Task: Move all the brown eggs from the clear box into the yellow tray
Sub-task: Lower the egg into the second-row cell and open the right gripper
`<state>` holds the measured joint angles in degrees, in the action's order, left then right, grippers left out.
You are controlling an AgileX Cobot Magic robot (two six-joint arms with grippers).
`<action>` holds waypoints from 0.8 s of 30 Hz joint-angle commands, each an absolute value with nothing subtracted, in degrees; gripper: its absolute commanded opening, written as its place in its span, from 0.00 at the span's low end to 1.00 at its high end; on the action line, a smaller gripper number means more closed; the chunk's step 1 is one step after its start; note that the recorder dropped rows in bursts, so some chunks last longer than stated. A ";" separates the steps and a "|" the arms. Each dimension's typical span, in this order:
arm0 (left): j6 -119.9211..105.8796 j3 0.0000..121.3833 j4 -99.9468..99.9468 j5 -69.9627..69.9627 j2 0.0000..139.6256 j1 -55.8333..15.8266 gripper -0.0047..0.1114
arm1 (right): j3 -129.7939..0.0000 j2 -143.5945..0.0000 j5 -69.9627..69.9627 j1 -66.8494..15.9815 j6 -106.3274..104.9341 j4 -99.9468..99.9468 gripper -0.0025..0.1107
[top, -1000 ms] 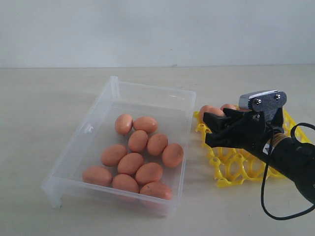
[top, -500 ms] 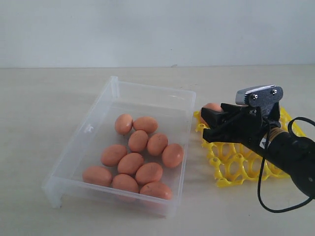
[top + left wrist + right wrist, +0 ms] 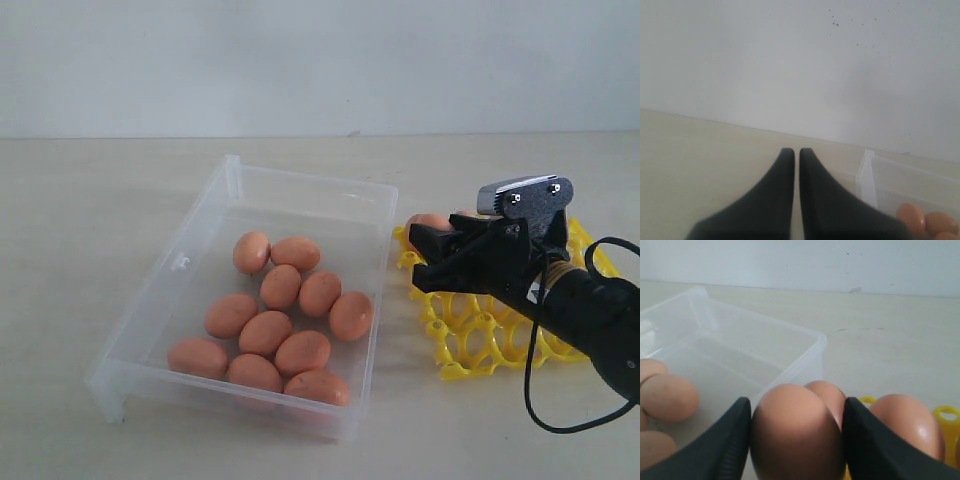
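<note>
Several brown eggs (image 3: 280, 285) lie in the clear box (image 3: 235, 175). My right gripper (image 3: 428, 255) hangs over the yellow tray (image 3: 470, 350), at the side nearest the box. In the right wrist view the right gripper (image 3: 796, 402) has one brown egg (image 3: 795, 435) between both black fingers (image 3: 730, 440). Behind it, two more eggs (image 3: 907, 422) sit in the tray (image 3: 946, 415). My left gripper (image 3: 796, 152) is shut and empty, hovering over bare table beside a corner of the box (image 3: 867, 175).
A pale wall rises behind the light wooden tabletop (image 3: 90, 230). The right arm's black cable (image 3: 545, 400) loops down in front of the tray. The left arm does not show in the exterior view.
My right gripper has hardly moved, staying over the tray. The eggs in the box have not moved.
</note>
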<state>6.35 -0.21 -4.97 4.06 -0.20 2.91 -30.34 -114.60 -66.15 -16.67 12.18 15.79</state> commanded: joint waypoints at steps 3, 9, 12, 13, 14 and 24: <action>6.42 0.00 -5.00 3.95 0.00 2.69 0.07 | -30.48 -114.48 -66.51 -16.56 13.37 16.81 0.02; 6.42 0.00 -5.00 3.95 0.00 2.69 0.07 | -30.48 -114.48 -65.97 -16.56 15.59 16.81 0.02; 6.42 0.00 -5.00 3.95 0.00 2.69 0.07 | -30.48 -114.48 -65.71 -16.56 16.55 16.81 0.02; 6.42 0.00 -5.00 3.95 0.00 2.69 0.07 | -30.48 -114.48 -65.71 -16.56 16.55 16.81 0.02; 6.42 0.00 -5.00 3.95 0.00 2.69 0.07 | -30.48 -114.48 -65.71 -16.56 16.55 16.81 0.02; 6.42 0.00 -5.00 3.95 0.00 2.69 0.07 | -30.48 -114.48 -65.43 -16.56 17.29 16.60 0.02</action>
<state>6.35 -0.21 -4.97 4.06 -0.20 2.91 -30.34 -114.60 -65.22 -16.67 16.96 16.38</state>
